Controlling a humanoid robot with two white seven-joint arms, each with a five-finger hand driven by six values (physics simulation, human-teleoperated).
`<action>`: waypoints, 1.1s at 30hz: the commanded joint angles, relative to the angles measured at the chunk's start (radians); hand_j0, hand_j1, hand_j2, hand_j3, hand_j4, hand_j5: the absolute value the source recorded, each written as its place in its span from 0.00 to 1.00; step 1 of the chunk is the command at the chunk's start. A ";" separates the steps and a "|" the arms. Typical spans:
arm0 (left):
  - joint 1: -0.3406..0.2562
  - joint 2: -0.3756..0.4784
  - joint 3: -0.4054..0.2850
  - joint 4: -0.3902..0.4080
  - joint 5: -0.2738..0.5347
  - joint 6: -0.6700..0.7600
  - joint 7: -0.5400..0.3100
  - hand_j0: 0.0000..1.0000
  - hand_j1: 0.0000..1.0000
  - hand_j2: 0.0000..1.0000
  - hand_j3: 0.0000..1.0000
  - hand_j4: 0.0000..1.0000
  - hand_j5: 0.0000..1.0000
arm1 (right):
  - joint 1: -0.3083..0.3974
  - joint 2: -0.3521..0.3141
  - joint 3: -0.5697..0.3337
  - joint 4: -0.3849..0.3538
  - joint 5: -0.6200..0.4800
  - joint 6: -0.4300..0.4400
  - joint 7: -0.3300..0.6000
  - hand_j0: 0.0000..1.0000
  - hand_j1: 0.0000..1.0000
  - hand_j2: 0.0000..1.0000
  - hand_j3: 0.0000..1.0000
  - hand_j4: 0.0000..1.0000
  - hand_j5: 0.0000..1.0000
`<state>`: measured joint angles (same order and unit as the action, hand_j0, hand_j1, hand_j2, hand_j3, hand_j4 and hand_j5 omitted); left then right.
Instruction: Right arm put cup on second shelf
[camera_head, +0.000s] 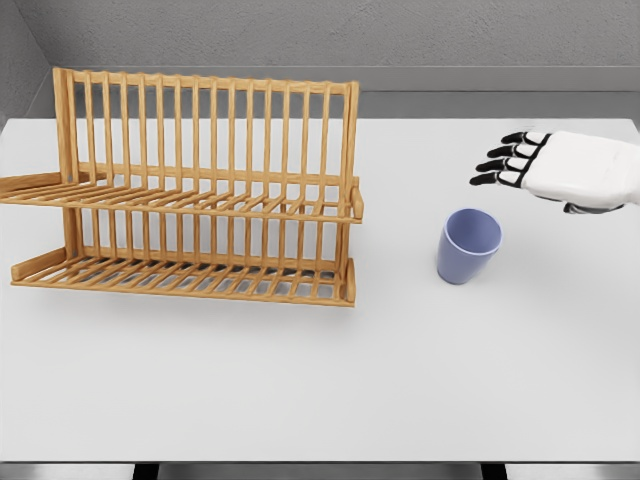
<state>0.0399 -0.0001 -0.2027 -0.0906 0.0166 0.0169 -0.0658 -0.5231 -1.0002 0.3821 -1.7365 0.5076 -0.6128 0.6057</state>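
1. The white table (300, 390) fills most of the head view, with a grey wall behind its far edge.
2. The wooden dish rack (190, 190) stands on the left half of the table and serves as the landmark here. It has a slatted upright back and two slatted shelves, one above the other, both reaching toward the camera. The upper shelf (180, 200) sits at mid height of the rack; the lower shelf (180, 275) lies just above the table surface. Nothing rests on either shelf.
3. The right hand (560, 170) enters from the picture's right edge, well to the right of the rack and roughly level with its upper shelf. Its palm part is white, and the black-tipped fingers (500, 165) are stretched out and loosely spread, pointing left toward the rack. It holds nothing.
4. The cup (468, 246), pale blue-violet, stands upright on the table to the right of the rack, clear of its right end and about level with the lower shelf. It sits below and slightly left of the hand, apart from the fingertips, its mouth open upward.
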 joint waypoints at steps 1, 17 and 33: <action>0.002 0.000 0.000 0.000 0.000 0.000 0.001 1.00 1.00 1.00 1.00 1.00 1.00 | -0.005 0.006 0.084 0.008 -0.001 0.002 0.005 1.00 1.00 1.00 1.00 1.00 1.00; 0.002 0.000 0.000 0.000 0.000 0.000 0.000 1.00 1.00 1.00 1.00 1.00 1.00 | -0.137 0.064 0.256 0.071 0.002 0.002 0.005 1.00 1.00 1.00 1.00 1.00 1.00; 0.002 0.000 -0.001 0.000 0.000 0.000 0.000 1.00 1.00 1.00 1.00 1.00 1.00 | -0.133 0.086 0.304 0.095 0.002 0.002 0.005 1.00 1.00 1.00 1.00 1.00 1.00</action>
<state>0.0414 -0.0001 -0.2029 -0.0906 0.0167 0.0169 -0.0657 -0.6565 -0.9138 0.6805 -1.6412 0.5131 -0.6133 0.6113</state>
